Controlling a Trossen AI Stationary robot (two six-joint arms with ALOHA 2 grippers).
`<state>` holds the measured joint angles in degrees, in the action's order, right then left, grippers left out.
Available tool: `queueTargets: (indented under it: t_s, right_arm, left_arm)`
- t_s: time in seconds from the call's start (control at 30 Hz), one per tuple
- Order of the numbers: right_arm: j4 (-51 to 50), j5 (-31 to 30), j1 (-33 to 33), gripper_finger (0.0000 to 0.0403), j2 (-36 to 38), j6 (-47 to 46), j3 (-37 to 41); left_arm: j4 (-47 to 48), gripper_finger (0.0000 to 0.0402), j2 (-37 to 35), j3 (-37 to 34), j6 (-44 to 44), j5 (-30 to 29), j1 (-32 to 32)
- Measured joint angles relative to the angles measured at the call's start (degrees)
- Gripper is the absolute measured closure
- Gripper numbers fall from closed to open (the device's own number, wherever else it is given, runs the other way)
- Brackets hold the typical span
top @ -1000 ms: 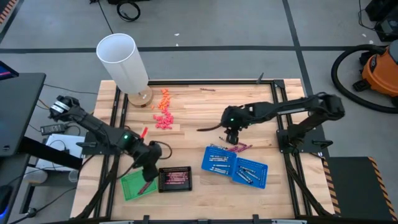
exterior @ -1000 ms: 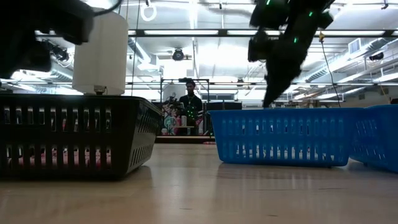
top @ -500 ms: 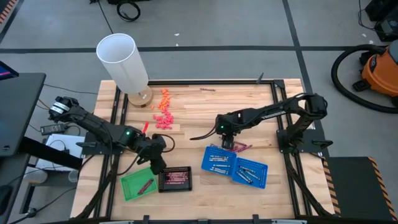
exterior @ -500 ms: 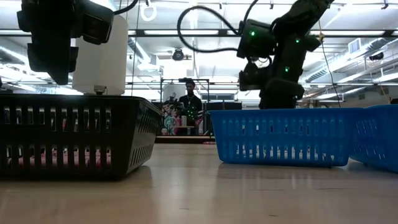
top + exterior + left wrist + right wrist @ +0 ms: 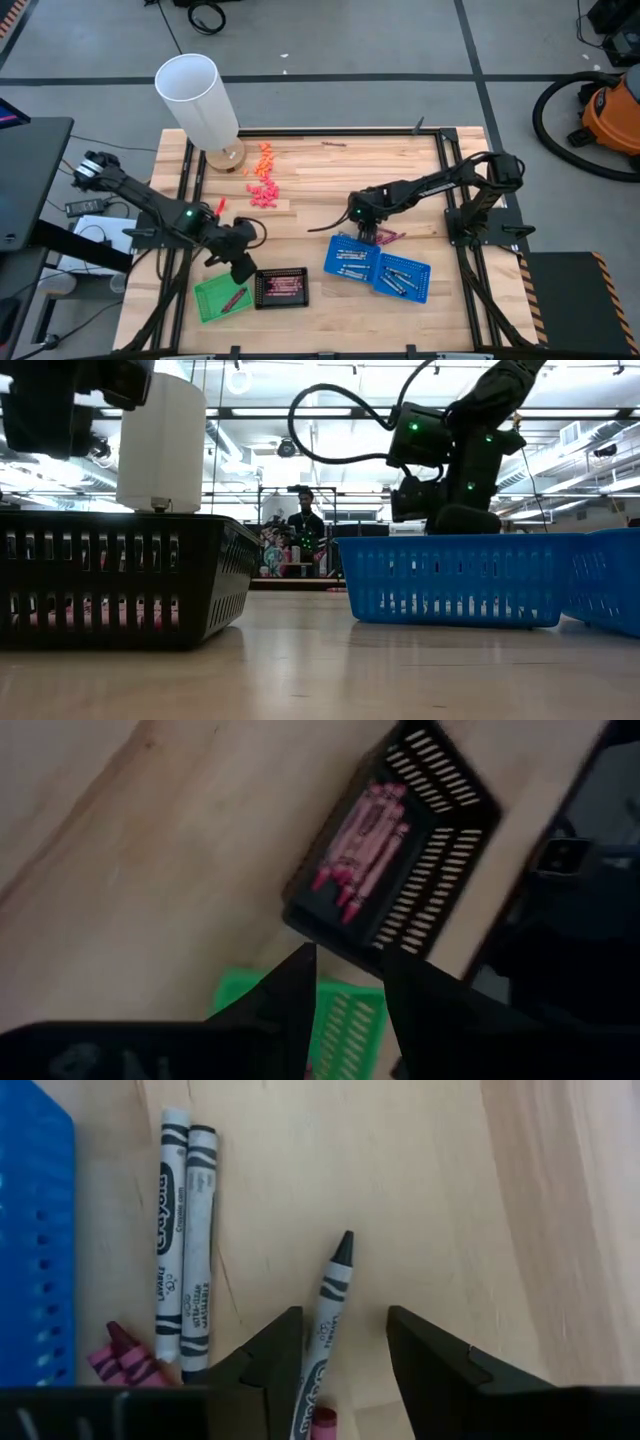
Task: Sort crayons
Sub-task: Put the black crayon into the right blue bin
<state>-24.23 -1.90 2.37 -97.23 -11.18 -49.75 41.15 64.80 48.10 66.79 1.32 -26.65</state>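
Right gripper [image 5: 340,1350] jaws astride grey crayon [image 5: 328,1305]

Baskets: two blue [image 5: 350,260], one black [image 5: 281,288], one green [image 5: 212,298].

1. The counter [image 5: 320,170] is pale wood with a visible grain.
2. Some loose crayons [image 5: 185,1240] have grey wrappers with black bands and black lettering; one [image 5: 328,1305] has a dark grey tip.
3. Magenta crayons [image 5: 365,830] fill a black slotted basket [image 5: 440,860].
4. A green basket [image 5: 222,297] sits beside it.
5. Two blue baskets [image 5: 352,259] hold grey crayons.
6. A heap of orange-pink pieces [image 5: 263,180].
7. A white cylinder [image 5: 197,98].
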Motion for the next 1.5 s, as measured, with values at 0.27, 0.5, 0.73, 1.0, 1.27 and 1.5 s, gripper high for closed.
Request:
queueTargets:
  t_s: [0.27, 0.5, 0.73, 1.0, 1.27, 1.5]
  right_arm:
    - [5.62, -1.77, -1.54, 0.0276, 0.05, 1.29, 2.03]
    - [7.91, -1.73, -1.43, 0.0322, -0.13, 0.87, 2.03]
    - [9.02, -0.46, -0.80, 0.0374, -0.19, -1.16, 2.03]
    - [9.57, 1.77, -0.64, 0.0370, 0.34, -7.37, 2.03]
    - [8.16, 2.88, 0.08, 0.0367, 3.59, -9.88, -1.28]
    - [2.35, 2.83, 1.03, 0.0367, 4.24, -10.05, -8.23]
  left_arm:
    - [-0.69, 0.0276, -2.65, 0.02, 3.63, 4.78, -0.61]
    - [-1.14, 0.0276, -2.65, 0.02, 4.63, 4.99, -0.59]
    - [-1.10, 0.0276, -2.64, 0.02, 3.41, 4.99, -1.63]
    - [-1.12, 0.0276, -2.63, 0.02, -0.38, 5.01, -2.86]
    - [-1.12, 0.0276, -2.61, 0.02, -0.42, 4.97, -2.71]
    - [-1.17, 0.0276, -2.61, 0.02, -0.42, 4.97, -2.71]
